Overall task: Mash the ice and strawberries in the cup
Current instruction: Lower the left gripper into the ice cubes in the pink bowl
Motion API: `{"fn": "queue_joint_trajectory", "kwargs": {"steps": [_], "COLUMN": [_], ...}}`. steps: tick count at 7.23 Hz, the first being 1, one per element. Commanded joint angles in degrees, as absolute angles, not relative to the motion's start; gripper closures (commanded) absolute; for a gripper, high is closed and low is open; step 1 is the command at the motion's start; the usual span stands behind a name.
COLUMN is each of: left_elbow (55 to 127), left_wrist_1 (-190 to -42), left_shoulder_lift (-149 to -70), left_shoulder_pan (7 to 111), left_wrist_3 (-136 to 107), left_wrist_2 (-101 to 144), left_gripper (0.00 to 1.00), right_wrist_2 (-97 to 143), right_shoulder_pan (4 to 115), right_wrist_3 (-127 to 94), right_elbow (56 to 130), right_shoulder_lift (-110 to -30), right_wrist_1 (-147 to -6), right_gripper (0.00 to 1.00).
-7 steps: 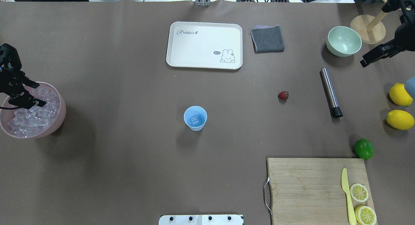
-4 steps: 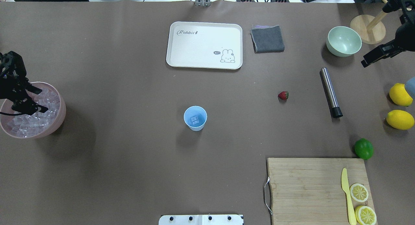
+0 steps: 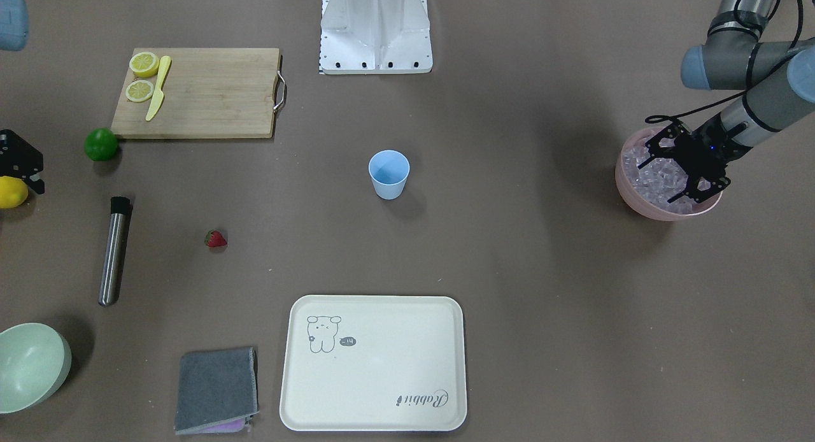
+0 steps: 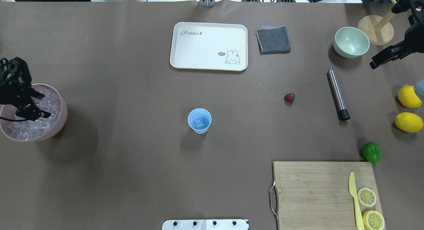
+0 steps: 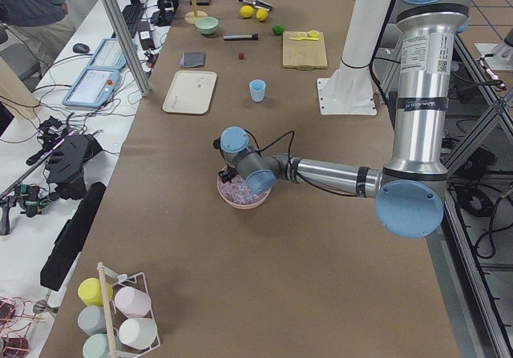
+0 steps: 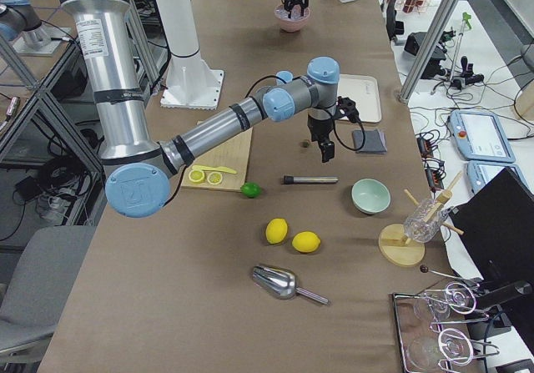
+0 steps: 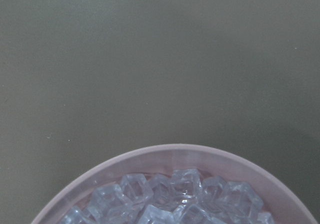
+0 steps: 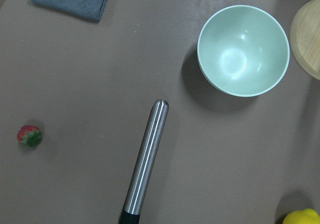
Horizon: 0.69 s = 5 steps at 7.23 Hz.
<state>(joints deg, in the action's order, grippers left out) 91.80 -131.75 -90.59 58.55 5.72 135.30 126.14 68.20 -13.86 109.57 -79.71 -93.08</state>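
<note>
Left claw [image 4: 40, 106], fingers apart, has slid slightly nearer over ice [image 4: 28, 128] in pink bowl [image 4: 64, 114]. Right claw [image 4: 376, 62]: wide open, still. Cup [image 4: 199, 121] mid-bench [image 4: 132, 173], strawberry [image 4: 289, 97] to its right, both unmoved.

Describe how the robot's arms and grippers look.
The left arm and right arm are silver-grey tubes with pale-blue joint caps, each with a white printed label on its upright segment. Black cables run to the wrists. The left gripper and right gripper are black; the left's fingers are open-framed.
</note>
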Motion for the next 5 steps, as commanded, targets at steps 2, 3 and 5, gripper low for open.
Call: {"fn": "queue_joint_trajectory", "kwargs": {"steps": [2,3,5], "left_elbow": [91.49,91.84,92.46], "left_wrist_1": [-131.84,-131.84,-131.92], "left_shoulder_lift": [-90.62,-89.92,-89.12], "left_shoulder_pan": [58.27,58.10,58.01], "left_wrist_3": [6.15,6.15,6.07], "left_wrist_2": [133.95,133.95,134.73], "left_gripper": [0.12,0.22,0.57], "right_wrist_2": [126.21,126.21,126.12], "right_shoulder_pan": [68.20,68.20,68.20], "right_wrist_3": [-13.89,-13.89,-13.89], "right_elbow": [109.69,109.69,109.69], "right_shoulder_lift": [-79.72,-79.63,-79.72], "right_wrist_1": [-93.08,-93.08,-93.08], "right_gripper": [0.00,0.00,0.00]}}
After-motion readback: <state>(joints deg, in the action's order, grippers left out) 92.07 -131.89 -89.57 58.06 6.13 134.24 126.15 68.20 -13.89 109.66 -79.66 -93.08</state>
